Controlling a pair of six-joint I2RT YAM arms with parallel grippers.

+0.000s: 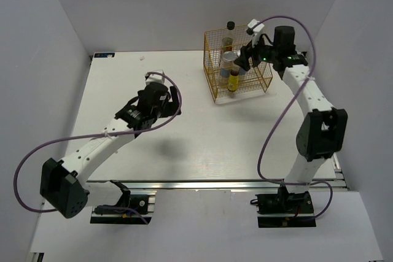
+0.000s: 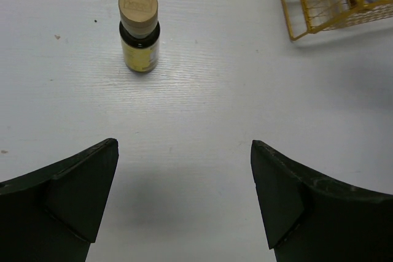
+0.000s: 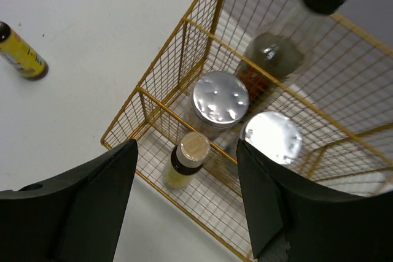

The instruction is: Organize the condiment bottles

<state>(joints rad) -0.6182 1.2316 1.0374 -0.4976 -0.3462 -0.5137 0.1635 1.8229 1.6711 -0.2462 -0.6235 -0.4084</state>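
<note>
Spread and empty, left hand [image 2: 184, 145] faces upright yellow bottle [image 2: 139, 35], standing farther off, slightly left, on worktop [image 2: 245, 78].

One tiny yellow bottle [image 2: 139, 29], dark-necked with a pale tan cap, stands upright alone ahead of the left gripper [image 2: 184, 151], a little left of its centre line and well apart from the fingers. Below the right gripper [image 3: 187, 148] four more stand upright, close together. The second yellow bottle [image 3: 186, 161] is nearest, below the fingers. The first silver-lidded jar [image 3: 220, 99] is just beyond it, the second silver-lidded jar [image 3: 271, 136] is beside that, and the taller black-capped bottle [image 3: 288, 35] is farthest.
</note>
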